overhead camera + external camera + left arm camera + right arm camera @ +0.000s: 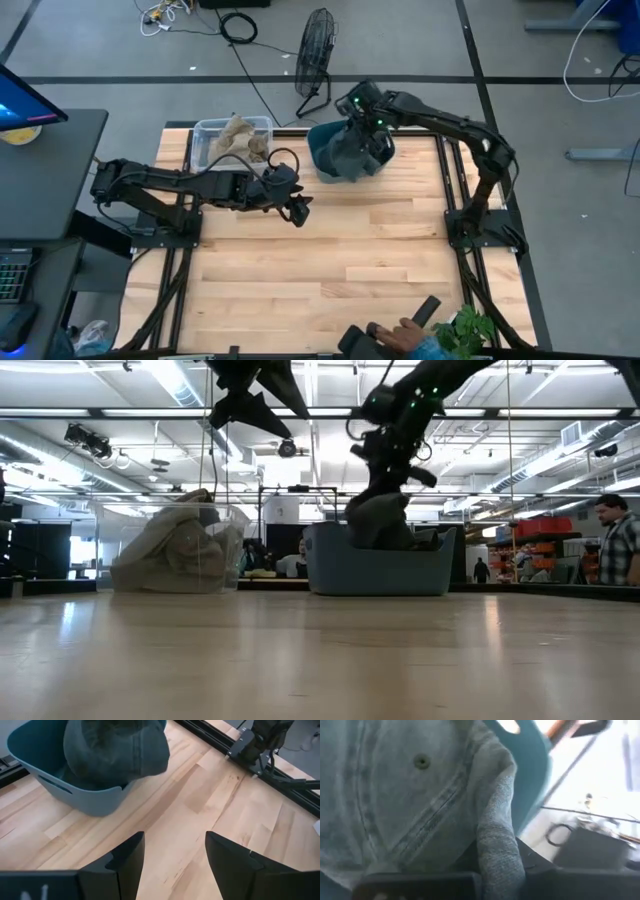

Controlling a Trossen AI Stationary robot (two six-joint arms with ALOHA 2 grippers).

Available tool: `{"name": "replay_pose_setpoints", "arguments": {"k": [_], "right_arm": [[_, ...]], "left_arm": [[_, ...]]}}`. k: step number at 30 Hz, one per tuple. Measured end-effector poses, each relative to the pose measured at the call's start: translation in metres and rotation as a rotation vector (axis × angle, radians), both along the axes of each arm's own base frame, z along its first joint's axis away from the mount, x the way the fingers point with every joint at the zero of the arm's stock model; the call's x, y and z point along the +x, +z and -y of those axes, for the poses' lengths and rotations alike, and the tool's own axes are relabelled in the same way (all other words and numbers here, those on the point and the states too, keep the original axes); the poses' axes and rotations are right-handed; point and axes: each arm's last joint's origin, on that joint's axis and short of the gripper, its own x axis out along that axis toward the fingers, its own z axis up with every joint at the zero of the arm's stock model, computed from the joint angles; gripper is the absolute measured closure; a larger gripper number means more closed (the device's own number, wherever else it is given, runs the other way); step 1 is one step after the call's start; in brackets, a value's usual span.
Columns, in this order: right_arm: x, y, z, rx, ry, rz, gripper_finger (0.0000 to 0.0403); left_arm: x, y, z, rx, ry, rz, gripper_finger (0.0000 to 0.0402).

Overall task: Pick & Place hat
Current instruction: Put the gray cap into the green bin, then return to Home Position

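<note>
A grey-green denim cap [352,155] sits on top of a teal bin [322,158] at the table's far edge. In the left wrist view the cap [117,750] bulges over the bin's rim [95,800]. My right gripper [368,140] is directly above the cap, pointing down, and is shut on cloth. In the low view the cap [380,520] stands above the bin's wall [380,572], under my right gripper [392,475]. My left gripper [299,211] hovers open over bare wood, left of the bin, and touches nothing. My right gripper [502,882] pinches a strip of grey knitted cloth [499,840] between its two fingers, next to the cap's crown with its button [421,761]. I cannot tell whether the strip belongs to the cap. The fingers come from above. The cap's lower part is inside the bin.
A clear bin [232,132] holding beige hats [178,550] stands left of the teal bin, at the far edge. Bare wood [340,260] spans the middle and near side. A person's hand [408,332] and a plant [466,330] are at the near edge.
</note>
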Motion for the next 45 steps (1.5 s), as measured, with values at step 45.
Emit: {"name": "replay_pose_setpoints", "arguments": {"k": [45], "right_arm": [[-0.153,0.177,-0.170,0.976,-0.370,0.724,0.0259]], "left_arm": [[-0.142,0.077,-0.017,0.131,0.000,0.076,0.0189]]}}
